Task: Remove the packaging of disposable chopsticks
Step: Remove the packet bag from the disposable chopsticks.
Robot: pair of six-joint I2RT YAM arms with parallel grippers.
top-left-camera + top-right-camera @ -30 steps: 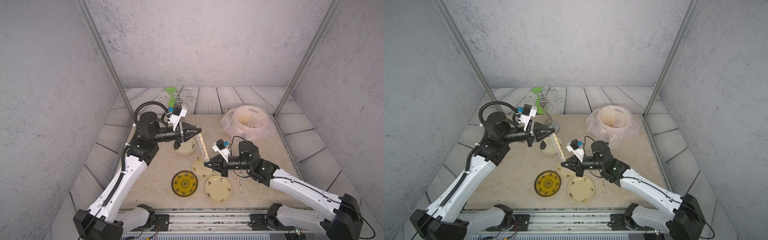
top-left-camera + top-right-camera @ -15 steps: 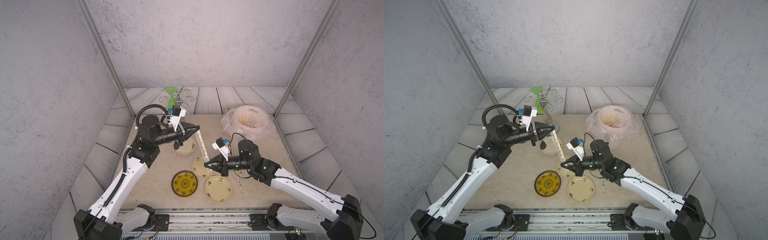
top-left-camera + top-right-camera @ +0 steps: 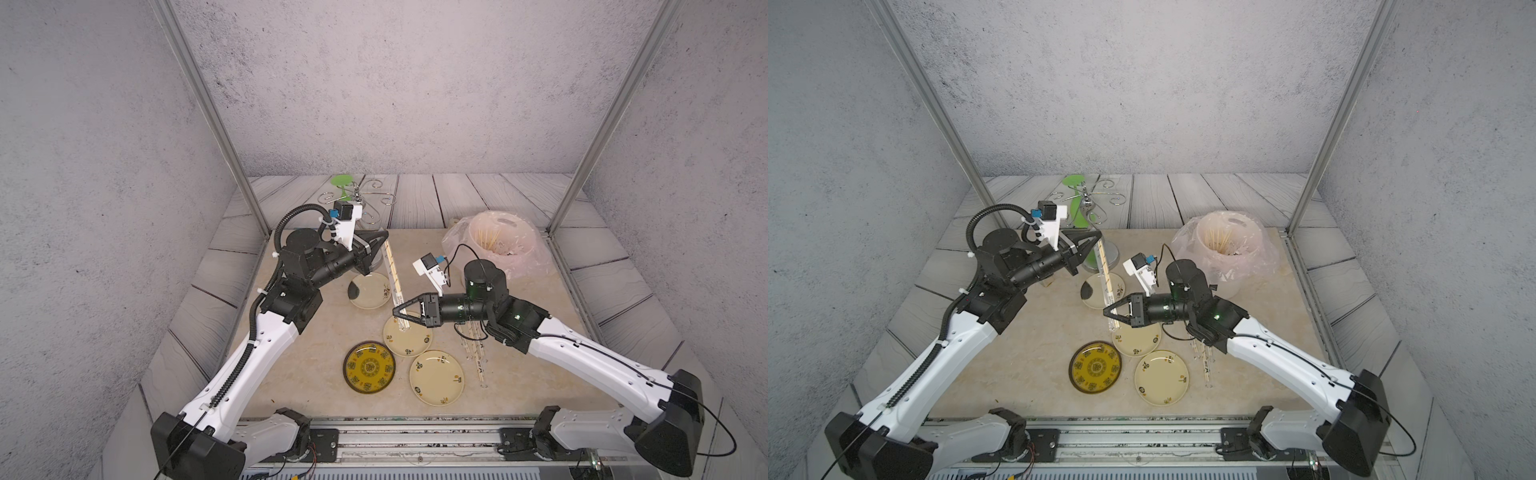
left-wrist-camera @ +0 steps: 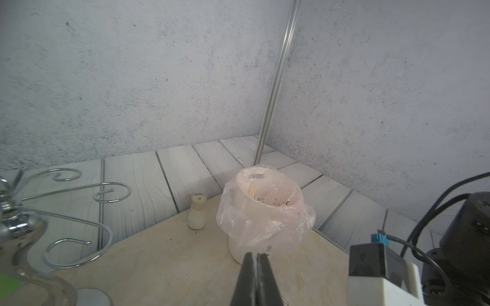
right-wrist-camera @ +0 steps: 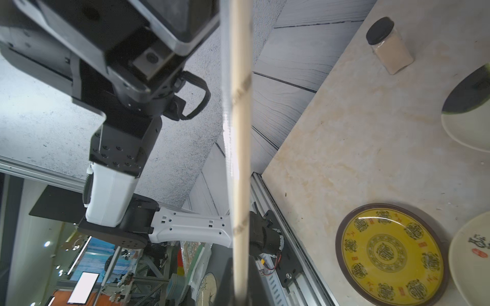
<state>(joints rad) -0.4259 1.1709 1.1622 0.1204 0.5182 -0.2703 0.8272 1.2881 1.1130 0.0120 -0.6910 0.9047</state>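
Note:
A pair of disposable chopsticks [image 3: 394, 277] in its clear packaging [image 3: 1105, 270] hangs slanted above the cream plates in both top views. My left gripper [image 3: 385, 240] is shut on the packaging's upper end. In the left wrist view the left gripper [image 4: 256, 256] shows closed jaws with a thin pale strip pinched between them. My right gripper [image 3: 397, 312] is shut on the lower end of the chopsticks [image 5: 240, 148], which cross the right wrist view with the clear sleeve [image 5: 226, 106] alongside. Several more wrapped pairs [image 3: 473, 353] lie on the table under the right arm.
Three cream plates [image 3: 436, 377] and a yellow patterned plate [image 3: 369, 366] lie at the front middle. A white bin lined with a pinkish bag [image 3: 496, 245] stands at the back right. A small white bottle [image 4: 197, 212], a chrome hook stand [image 4: 66, 212] and a spice jar [image 5: 389, 46] stand nearby.
Both grippers have moved a little up and toward the back left, carrying the wrapped pair with them. Both stay shut.

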